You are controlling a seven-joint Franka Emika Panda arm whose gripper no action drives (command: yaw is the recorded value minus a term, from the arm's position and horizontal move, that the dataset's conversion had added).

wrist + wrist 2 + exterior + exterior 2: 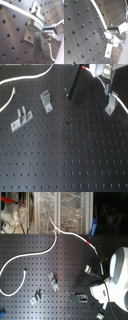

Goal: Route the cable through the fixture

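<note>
A: Cable [47, 251]: thin, white, limp cord. Judged light and floppy, so it will sag and swing on either side of any grip. Red band [89, 243] sits on the run leading towards the gripper [108, 88].

B: Where to hold?

A: Close to the stretch being threaded, I'd say; a short free length should steer more easily than a long one. Probably smooth-jacketed, so a firm pinch.

B: Gripper state?

A: Cannot tell. In the second exterior view the arm body masks the fingers. In the first wrist view the cable [20, 12] runs across the fixture [33, 26] just ahead of the metal fingers [51, 30]; whether they pinch it is not resolvable.

B: Fixture position?

A: Directly below the gripper in the first exterior view [111, 106], its top slanting. Cable appears to lie over its top; seated in the slot or only resting, unclear.

B: View differences?

A: Second exterior view alone shows the cable's whole loop and free end, well away from the gripper. First exterior view alone shows the other two brackets [46, 100], [20, 118], well apart from the gripper. Wrist views alone show cable-to-fixture contact.
</note>
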